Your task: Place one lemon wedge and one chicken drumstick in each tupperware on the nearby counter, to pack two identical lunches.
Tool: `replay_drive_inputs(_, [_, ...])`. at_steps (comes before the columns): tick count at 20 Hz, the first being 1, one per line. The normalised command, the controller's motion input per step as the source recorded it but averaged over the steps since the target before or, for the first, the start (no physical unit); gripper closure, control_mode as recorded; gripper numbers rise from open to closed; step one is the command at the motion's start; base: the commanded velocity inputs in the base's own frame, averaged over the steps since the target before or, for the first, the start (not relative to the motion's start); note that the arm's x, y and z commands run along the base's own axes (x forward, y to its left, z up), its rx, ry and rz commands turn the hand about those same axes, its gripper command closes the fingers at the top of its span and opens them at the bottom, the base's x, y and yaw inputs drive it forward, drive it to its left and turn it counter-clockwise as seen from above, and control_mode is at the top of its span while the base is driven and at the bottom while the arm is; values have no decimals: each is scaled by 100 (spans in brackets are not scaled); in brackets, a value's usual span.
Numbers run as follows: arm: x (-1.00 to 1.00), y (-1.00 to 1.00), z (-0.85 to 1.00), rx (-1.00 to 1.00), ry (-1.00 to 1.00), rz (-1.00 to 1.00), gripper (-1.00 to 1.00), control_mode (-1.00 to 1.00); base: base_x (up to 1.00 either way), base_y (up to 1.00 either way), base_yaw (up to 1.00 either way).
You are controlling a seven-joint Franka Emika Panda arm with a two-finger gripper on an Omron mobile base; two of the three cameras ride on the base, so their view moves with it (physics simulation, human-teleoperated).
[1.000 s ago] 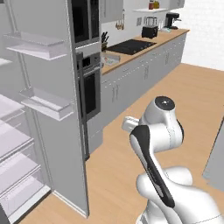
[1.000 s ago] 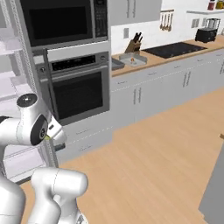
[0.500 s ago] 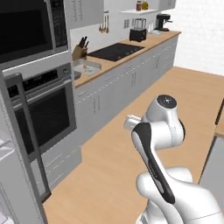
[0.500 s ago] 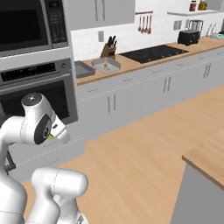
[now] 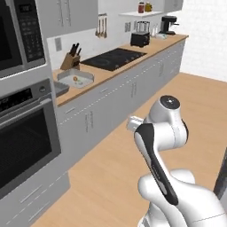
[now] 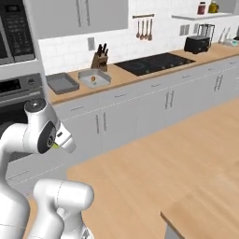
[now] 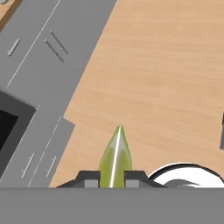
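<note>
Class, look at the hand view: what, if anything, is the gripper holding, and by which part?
The gripper is shut on a lemon wedge, pinching its wide lower end; the pointed tip sticks out ahead.

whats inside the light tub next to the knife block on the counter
The light tub on the counter holds one small orange-brown piece, probably a drumstick, and something tiny and pale beside it, too small to name. The near wall hides part of the tub's floor.
</note>
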Motion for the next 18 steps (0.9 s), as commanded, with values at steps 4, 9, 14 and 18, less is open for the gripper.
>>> replay_drive_inputs(4, [0, 0, 0, 0, 0, 0, 100, 100, 100, -1, 20])
replay_drive_inputs(9, [0, 0, 0, 0, 0, 0, 100, 100, 100, 0, 25])
replay_drive_inputs(14, [0, 0, 0, 0, 0, 0, 100, 100, 100, -21, 27])
replay_drive_inputs(18, [0, 0, 0, 0, 0, 0, 100, 100, 100, -44, 27])
